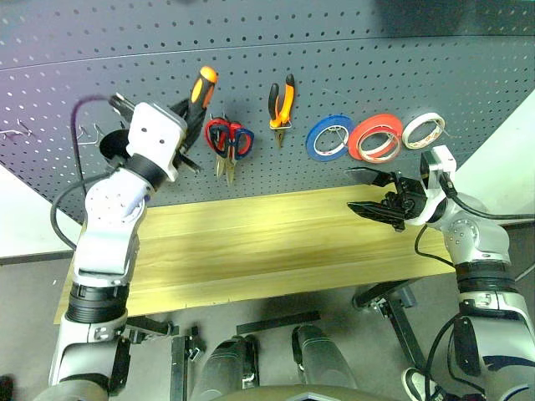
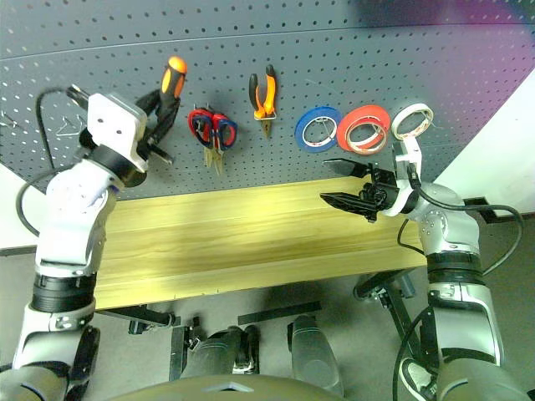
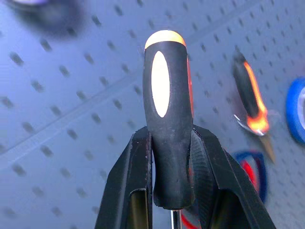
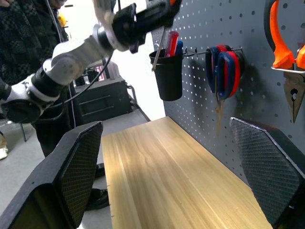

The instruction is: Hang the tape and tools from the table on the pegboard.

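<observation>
Gripping the screwdriver (image 1: 201, 90) by its handle, the left claw (image 1: 185, 117) held it raised against the pegboard (image 1: 351, 75), long axis tilted up and rightward, shaft pointing down toward the black cup (image 4: 167, 74) just below. The right claw (image 1: 372, 190) stood wide and empty over the surface (image 1: 251, 242).

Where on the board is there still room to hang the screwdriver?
Bare pegboard lies left of the black cup. From the red scissors past the pliers to the tape rolls it is crowded. The screwdriver sits in the left gripper.
</observation>
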You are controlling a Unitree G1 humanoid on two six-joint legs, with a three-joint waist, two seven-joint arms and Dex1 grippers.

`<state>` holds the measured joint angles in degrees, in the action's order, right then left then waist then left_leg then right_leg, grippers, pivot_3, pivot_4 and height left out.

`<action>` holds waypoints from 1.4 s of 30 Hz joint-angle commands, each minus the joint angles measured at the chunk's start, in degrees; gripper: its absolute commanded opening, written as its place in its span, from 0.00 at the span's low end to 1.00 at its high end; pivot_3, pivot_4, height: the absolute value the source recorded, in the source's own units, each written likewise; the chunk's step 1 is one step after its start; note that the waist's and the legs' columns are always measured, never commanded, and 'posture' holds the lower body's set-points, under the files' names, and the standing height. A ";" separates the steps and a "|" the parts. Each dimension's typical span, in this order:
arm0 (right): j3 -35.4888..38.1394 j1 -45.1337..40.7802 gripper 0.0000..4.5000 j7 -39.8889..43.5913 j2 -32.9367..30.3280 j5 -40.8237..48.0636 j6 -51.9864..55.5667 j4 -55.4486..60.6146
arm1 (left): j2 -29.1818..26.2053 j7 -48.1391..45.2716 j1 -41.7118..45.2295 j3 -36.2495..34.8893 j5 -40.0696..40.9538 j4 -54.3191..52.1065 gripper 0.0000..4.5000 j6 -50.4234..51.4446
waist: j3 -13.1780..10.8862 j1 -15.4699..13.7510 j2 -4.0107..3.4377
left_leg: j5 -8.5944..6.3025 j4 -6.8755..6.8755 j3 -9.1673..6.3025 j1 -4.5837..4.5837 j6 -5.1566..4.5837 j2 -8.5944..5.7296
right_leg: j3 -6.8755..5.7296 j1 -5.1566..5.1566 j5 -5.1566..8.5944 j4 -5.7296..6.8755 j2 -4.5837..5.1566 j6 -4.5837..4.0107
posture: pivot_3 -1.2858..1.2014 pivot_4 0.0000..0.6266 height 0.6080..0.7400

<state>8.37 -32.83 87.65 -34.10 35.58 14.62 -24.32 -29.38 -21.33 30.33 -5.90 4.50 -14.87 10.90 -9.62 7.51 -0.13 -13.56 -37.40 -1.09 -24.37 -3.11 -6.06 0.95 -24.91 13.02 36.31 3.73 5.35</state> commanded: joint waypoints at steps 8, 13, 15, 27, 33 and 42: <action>1.05 -2.26 1.00 0.90 -0.27 -0.30 -0.47 -0.66 | -6.79 0.86 4.83 -8.51 -0.16 3.50 0.16 -3.96 | 0.06 -0.01 -0.01 | 0.02 -0.05 0.00 0.01 0.01 0.00 | 0.02 -0.01 0.00 0.07 -0.02 0.00 | 0.42 0.16 1.00; 0.80 -2.61 1.00 1.22 -0.29 -0.45 -0.16 -0.63 | -8.69 0.80 3.58 -10.88 -0.10 7.44 0.16 -6.93 | 0.06 -0.13 -0.01 | 0.01 -0.09 0.00 0.01 0.01 0.00 | 0.02 -0.01 0.00 0.11 -0.02 0.00 | 0.42 0.17 1.00; 0.76 -2.63 1.00 1.31 -0.29 -0.50 0.00 -0.51 | -8.84 0.54 3.62 -10.72 -0.24 9.31 0.16 -8.70 | 0.06 -0.19 -0.01 | 0.01 -0.13 0.00 0.01 0.00 0.00 | 0.02 -0.01 0.00 0.14 -0.02 0.00 | 0.42 0.17 1.00; 1.34 -1.38 1.00 1.17 -1.79 -0.25 1.53 1.89 | -7.50 1.46 5.79 -8.61 -1.91 23.84 0.16 -20.55 | 0.06 0.05 -0.01 | -0.01 -0.61 0.01 0.01 -0.02 0.00 | 0.05 0.00 0.00 0.65 0.00 0.00 | 0.41 0.20 1.00; 1.82 -0.14 1.00 0.71 -2.57 0.04 2.76 3.79 | -5.92 1.26 9.08 -6.53 -2.46 31.07 0.16 -25.36 | 0.06 0.02 -0.01 | -0.02 -0.67 0.01 0.01 -0.03 -0.01 | 0.05 0.00 0.00 0.70 0.03 0.00 | 0.40 0.22 1.00; 2.33 0.66 1.00 0.29 -3.47 0.39 3.93 5.28 | -3.90 1.89 7.89 -5.45 -2.86 33.97 0.16 -28.88 | 0.05 1.84 0.00 | -0.04 -0.66 0.02 0.00 -0.06 -0.01 | 0.08 0.00 0.00 0.70 0.05 0.00 | 0.40 0.24 1.00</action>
<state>8.80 -31.95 88.09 -36.56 34.70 18.41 -21.29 -32.87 -20.26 38.40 -10.36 1.70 20.77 -16.84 -9.56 9.35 -0.14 -13.60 -38.07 -1.07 -24.38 -3.18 -6.07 1.04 -24.91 13.03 37.01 3.79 5.35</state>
